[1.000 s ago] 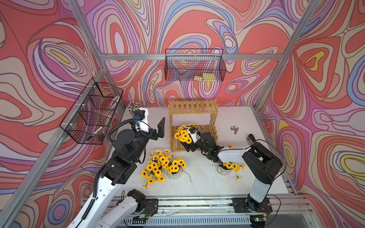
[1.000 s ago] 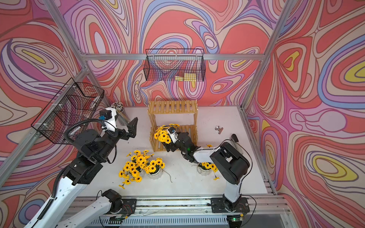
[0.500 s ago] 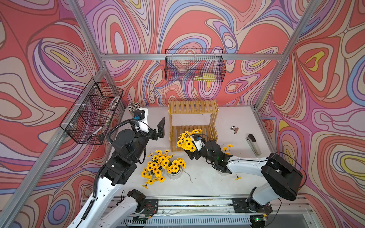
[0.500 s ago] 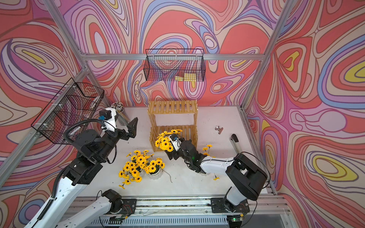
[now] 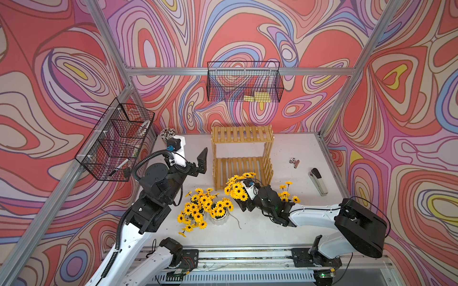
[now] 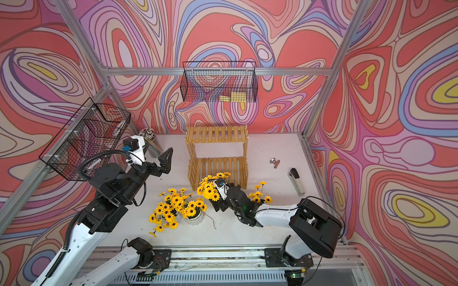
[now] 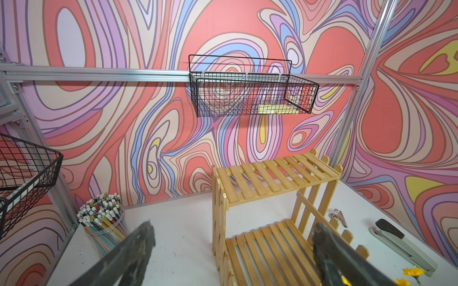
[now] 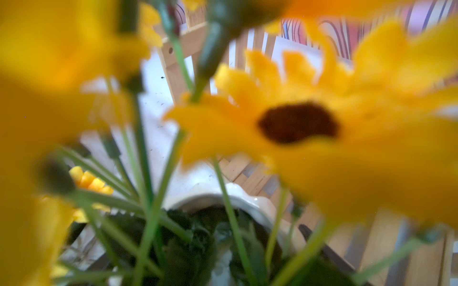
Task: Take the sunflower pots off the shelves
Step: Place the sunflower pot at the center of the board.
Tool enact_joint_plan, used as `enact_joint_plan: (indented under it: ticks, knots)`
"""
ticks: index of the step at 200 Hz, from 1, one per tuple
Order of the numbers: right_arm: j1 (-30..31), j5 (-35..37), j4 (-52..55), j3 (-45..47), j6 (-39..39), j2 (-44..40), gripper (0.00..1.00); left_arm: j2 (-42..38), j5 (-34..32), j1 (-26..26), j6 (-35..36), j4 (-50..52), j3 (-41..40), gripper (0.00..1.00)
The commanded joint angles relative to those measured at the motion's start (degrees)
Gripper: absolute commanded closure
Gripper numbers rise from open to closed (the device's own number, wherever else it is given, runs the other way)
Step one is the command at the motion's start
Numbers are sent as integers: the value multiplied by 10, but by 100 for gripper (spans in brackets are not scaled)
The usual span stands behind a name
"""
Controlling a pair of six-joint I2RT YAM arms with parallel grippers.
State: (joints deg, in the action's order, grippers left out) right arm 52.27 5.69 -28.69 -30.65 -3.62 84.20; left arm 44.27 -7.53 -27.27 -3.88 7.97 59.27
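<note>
The shelves (image 5: pixel 241 135) (image 7: pixel 272 178), a yellowish slatted rack, stand at the back of the table with both tiers bare. My right gripper (image 5: pixel 242 202) (image 6: pixel 218 204) is shut on a sunflower pot (image 5: pixel 236 190) just in front of the lower tier. The flowers hide the pot in both top views. In the right wrist view its white scalloped rim (image 8: pixel 250 200) shows behind blurred blooms. Two sunflower pots (image 5: pixel 218 218) (image 5: pixel 195 210) stand on the table left of it, and another (image 5: pixel 285 195) stands behind the right arm. My left gripper (image 5: pixel 202 162) (image 7: pixel 234 226) hangs open and empty, left of the shelves.
A clear cup of pencils (image 5: pixel 167 135) stands at the back left. A binder clip (image 5: pixel 294 163) and a stapler (image 5: pixel 318 182) lie right of the shelves. Black wire baskets hang on the back wall (image 5: pixel 244 84) and the left wall (image 5: pixel 116 143).
My right arm has drawn back toward the table's front and carried the sunflower pot out of the lower shelf. The left arm has stayed still.
</note>
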Motion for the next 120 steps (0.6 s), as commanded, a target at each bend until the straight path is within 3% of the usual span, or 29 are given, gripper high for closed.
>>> enact_joint_plan:
  ticks: [1,120]
  knots:
    - [11,17,-43,7,-15,-17,72,-7,6,5,-11,-6,0,0]
    - [23,28,-78,43,-39,26,72,-3,18,4,-20,-21,-16,0]
